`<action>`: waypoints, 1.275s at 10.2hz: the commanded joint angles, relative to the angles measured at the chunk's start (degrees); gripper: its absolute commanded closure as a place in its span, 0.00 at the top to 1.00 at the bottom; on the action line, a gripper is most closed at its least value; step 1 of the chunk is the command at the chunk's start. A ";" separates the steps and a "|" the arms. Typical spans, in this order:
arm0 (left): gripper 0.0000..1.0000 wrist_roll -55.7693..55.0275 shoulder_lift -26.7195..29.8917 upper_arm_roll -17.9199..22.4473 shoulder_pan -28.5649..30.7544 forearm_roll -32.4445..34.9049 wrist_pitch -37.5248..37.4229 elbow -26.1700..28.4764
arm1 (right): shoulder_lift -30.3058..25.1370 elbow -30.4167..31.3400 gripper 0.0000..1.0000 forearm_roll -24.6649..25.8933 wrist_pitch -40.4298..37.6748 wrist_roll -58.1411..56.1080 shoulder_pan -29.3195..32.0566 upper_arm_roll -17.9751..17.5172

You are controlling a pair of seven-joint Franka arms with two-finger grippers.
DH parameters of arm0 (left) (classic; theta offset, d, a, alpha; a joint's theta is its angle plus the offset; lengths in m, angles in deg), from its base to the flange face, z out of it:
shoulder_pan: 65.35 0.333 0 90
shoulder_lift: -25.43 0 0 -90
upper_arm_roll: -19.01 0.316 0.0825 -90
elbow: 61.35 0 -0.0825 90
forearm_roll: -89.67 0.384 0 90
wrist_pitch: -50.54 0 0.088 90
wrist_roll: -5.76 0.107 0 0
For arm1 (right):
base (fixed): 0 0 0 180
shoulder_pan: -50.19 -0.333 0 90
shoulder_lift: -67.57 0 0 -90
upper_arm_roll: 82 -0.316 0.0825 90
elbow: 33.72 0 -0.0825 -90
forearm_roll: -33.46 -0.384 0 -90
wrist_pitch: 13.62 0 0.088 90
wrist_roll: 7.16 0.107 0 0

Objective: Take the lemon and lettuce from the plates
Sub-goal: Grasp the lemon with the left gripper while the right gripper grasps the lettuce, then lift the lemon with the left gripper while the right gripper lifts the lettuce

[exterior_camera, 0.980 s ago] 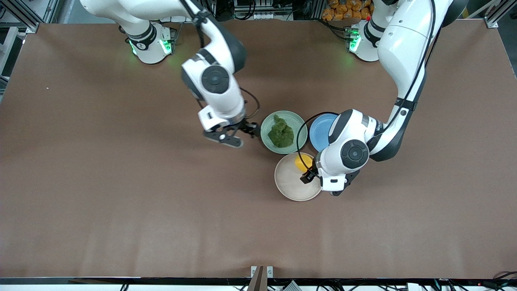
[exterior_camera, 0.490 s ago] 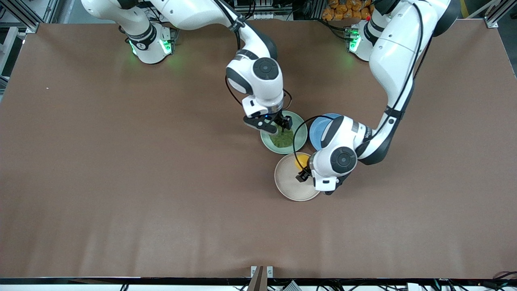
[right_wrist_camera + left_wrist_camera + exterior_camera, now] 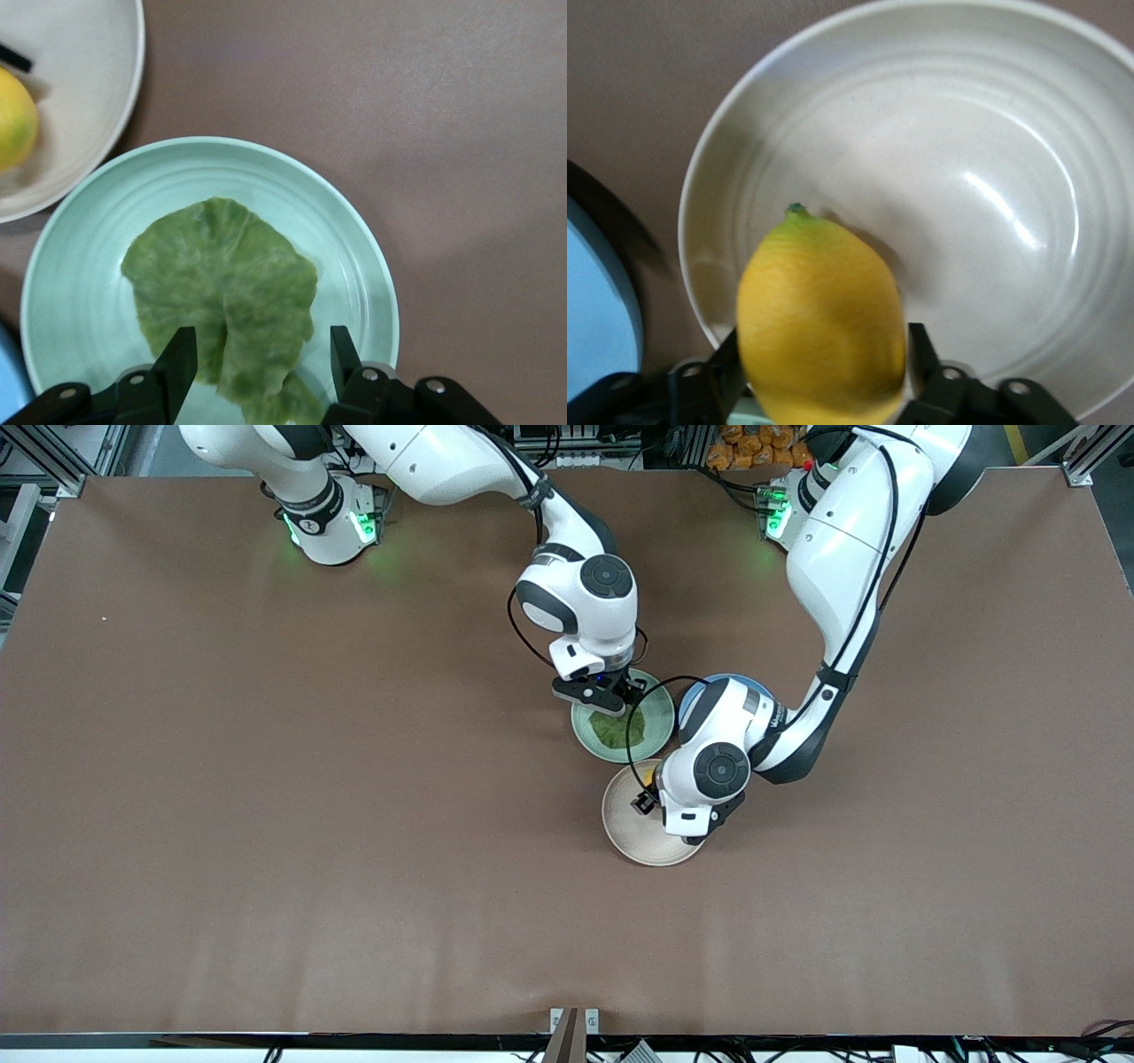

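While we look down at mid-frame, three plates cluster together.
Left gripper (image 3: 824,376): we see fingers spread either side of the lemon (image 3: 821,323), over the beige plate (image 3: 625,828).
Right gripper (image 3: 257,372): we see fingers parted above the lettuce (image 3: 226,305), lying on the mint plate (image 3: 654,731).
Blue plate (image 3: 687,707): beside both.

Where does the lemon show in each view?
Front: only a yellow sliver of the lemon beside the left wrist, over the beige plate.
Left wrist: lemon large, between the jaws.
Right wrist: lemon at the picture's edge.
Shared landmark: the beige plate.
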 commanded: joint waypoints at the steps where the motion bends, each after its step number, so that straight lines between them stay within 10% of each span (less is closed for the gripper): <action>1: 0.00 -0.68 0.33 0.34 0.03 -0.25 0.00 -0.35 | 4.16 -4.32 0.68 4.27 -0.08 4.15 -1.11 0.54; 6: 0.00 -0.41 4.62 0.43 3.54 -0.07 -1.67 -0.53 | 4.71 -4.85 0.01 8.24 -0.52 3.47 -0.77 0.46; 13: 0.00 7.92 14.99 0.43 13.29 5.90 -1.94 12.19 | -15.03 -6.70 0.00 -6.15 -26.06 -21.89 9.93 -0.07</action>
